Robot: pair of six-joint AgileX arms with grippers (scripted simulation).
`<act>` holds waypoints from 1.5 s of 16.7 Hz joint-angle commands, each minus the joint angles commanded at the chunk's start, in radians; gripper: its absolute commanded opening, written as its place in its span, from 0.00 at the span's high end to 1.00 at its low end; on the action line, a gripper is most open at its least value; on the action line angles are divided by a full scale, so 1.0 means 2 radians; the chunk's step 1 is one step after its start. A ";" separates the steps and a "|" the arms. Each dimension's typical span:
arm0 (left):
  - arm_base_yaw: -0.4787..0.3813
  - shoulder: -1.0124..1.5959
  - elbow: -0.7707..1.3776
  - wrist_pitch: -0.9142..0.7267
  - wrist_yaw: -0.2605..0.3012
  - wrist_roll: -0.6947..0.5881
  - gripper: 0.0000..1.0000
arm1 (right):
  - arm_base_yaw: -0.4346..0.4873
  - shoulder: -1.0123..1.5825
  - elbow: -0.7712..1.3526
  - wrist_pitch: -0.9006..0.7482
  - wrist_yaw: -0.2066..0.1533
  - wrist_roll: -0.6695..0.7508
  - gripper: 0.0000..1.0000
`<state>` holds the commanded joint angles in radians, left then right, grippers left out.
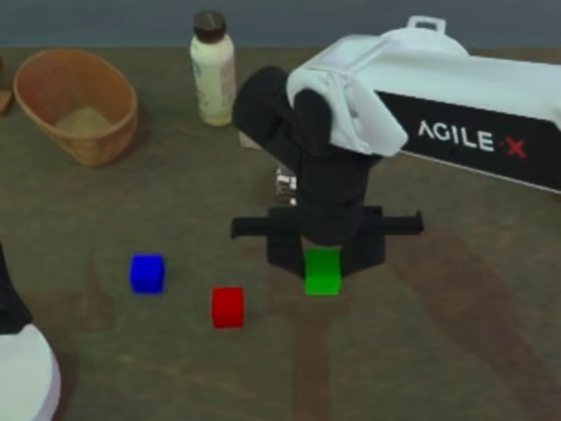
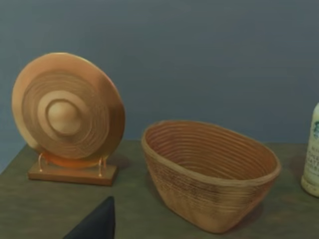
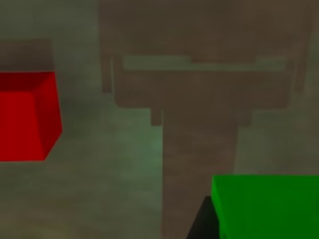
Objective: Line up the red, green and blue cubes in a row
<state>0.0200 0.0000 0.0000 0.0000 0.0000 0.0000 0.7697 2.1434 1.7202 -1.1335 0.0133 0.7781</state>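
The green cube (image 1: 322, 270) sits between the jaws of my right gripper (image 1: 323, 263), which is shut on it at the table's middle. In the right wrist view the green cube (image 3: 266, 206) fills the near corner with one dark finger (image 3: 202, 224) pressed against its side. The red cube (image 1: 228, 307) rests on the table to the left of the green one, also seen as the red cube (image 3: 25, 117). The blue cube (image 1: 147, 273) lies further left. My left arm (image 1: 22, 368) is parked at the lower left corner, with one fingertip (image 2: 99, 221) showing far off to the side.
A woven basket (image 1: 77, 105) stands at the back left, next to a cream bottle (image 1: 213, 70) with a dark cap. A round wooden disc on a stand (image 2: 67, 112) is beside the basket (image 2: 209, 174). A mirrored cube (image 1: 286, 184) peeks out behind the right arm.
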 joint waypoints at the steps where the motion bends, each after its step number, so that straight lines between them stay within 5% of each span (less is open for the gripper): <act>1: 0.000 0.000 0.000 0.000 0.000 0.000 0.00 | 0.001 -0.001 0.000 0.000 0.000 0.002 1.00; 17: 0.000 0.000 0.000 0.000 0.000 0.000 0.00 | 0.003 0.041 -0.078 0.119 0.001 0.004 1.00; 25: 0.000 0.000 0.000 0.000 0.000 0.000 0.00 | 0.003 0.041 -0.078 0.119 0.001 0.004 0.40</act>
<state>0.0200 0.0000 0.0000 0.0000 0.0000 0.0000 0.7756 2.2248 1.5643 -0.8950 0.0144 0.7863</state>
